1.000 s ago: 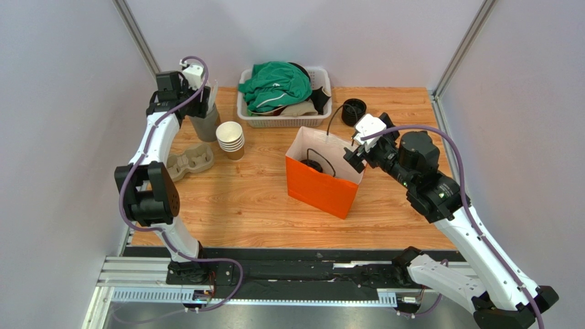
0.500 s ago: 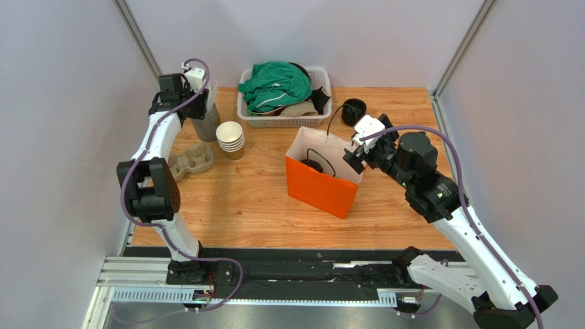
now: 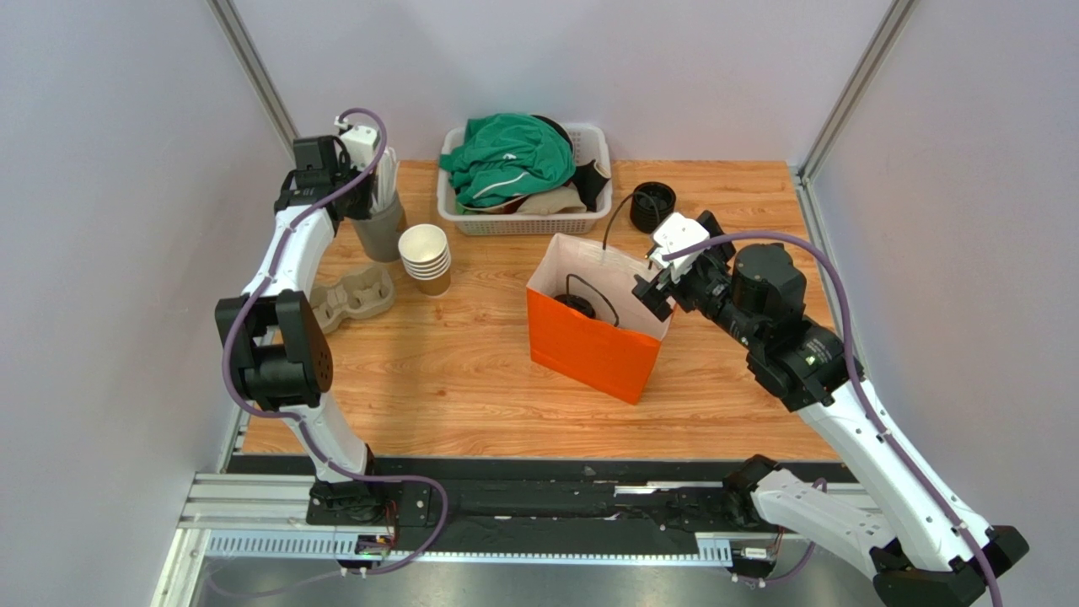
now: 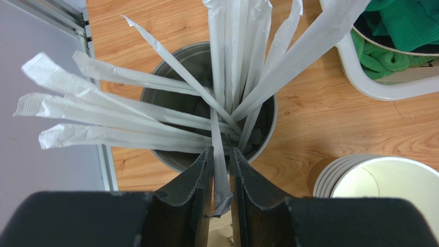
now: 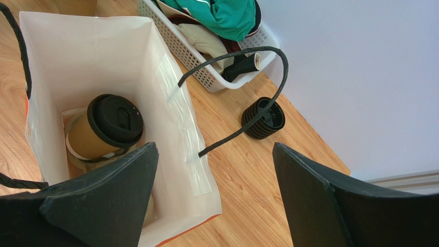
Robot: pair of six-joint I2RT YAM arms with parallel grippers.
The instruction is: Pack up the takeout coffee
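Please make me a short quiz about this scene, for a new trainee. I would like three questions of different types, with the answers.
1. True or false: the takeout coffee is already inside the orange paper bag.
2. What lies between the fingers of the left claw? A) a black lid B) a wrapped straw C) a paper cup
3. Fill in: the right claw is ____ (open or shut).
Key: 1 true; 2 B; 3 open.
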